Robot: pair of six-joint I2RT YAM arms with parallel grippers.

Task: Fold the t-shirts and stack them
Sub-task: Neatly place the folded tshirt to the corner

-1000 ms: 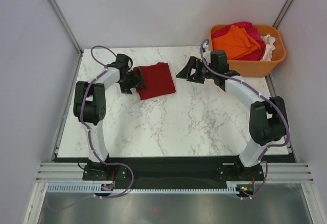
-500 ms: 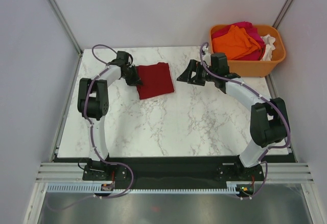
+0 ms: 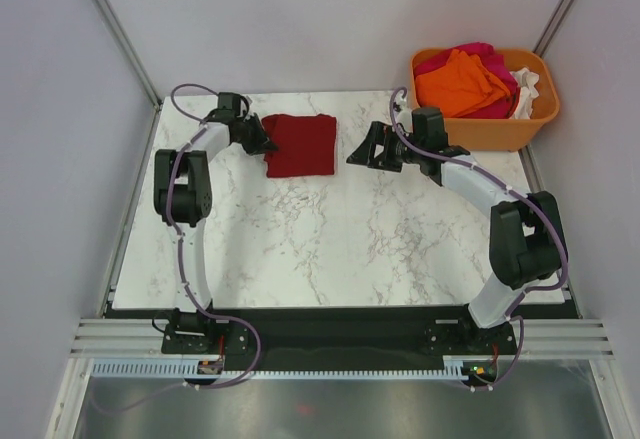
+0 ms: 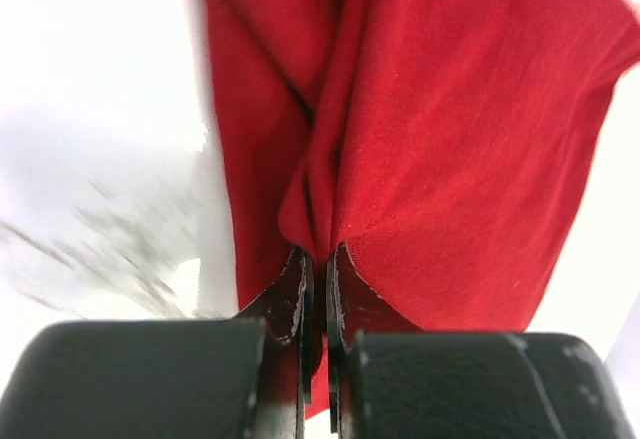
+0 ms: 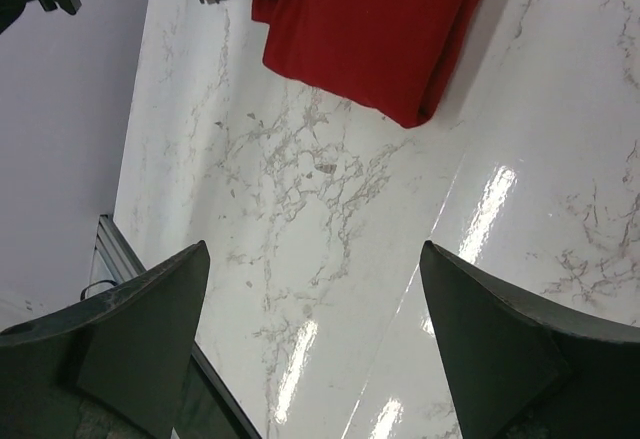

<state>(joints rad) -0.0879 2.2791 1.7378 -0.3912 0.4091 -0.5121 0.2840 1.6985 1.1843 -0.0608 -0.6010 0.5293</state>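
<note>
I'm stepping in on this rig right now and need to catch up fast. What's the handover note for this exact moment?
Hands: the left hand is shut on the left edge of the folded dark red cloth t-shirt. The right hand is open and empty, over the white marble table just right of that shirt.
Things: the bright orange shirt, magenta-pink shirt and white shirt lie piled in the orange plastic tub at the far right corner.
Done: the red shirt is folded into a compact rectangle.
Left: fold the tub's shirts and stack them all.
</note>
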